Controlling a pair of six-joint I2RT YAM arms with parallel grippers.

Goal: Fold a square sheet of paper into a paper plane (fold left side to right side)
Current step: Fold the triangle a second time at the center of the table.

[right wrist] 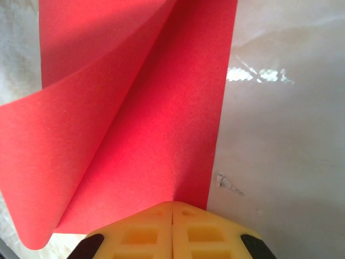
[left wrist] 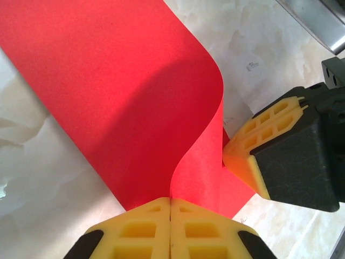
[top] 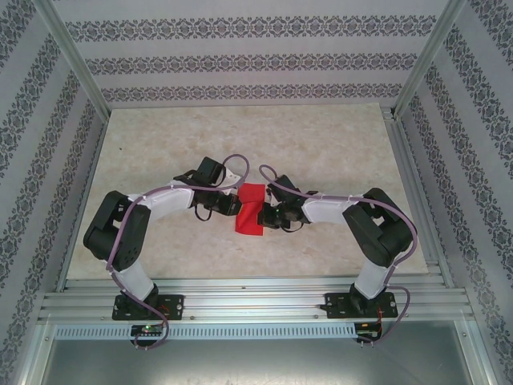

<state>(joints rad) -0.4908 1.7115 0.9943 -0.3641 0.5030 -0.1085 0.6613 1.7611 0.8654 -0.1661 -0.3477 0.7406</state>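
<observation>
The red sheet of paper (top: 250,210) lies folded into a narrow upright strip at the table's middle, between both grippers. My left gripper (top: 233,205) meets it from the left. In the left wrist view its yellow fingertips (left wrist: 156,210) are shut, and a lifted, curling edge of the paper (left wrist: 108,91) runs into the seam between them. My right gripper (top: 265,215) comes in from the right, its tips (left wrist: 240,156) by the paper's right edge. In the right wrist view its fingers (right wrist: 156,216) are shut at the paper's (right wrist: 156,124) near edge, with a flap curling up on the left.
The marbled beige tabletop (top: 240,136) stretches behind and to both sides of the paper. Patterned walls and metal frame posts (top: 76,56) enclose it. An aluminium rail (top: 256,305) carries both arm bases at the near edge.
</observation>
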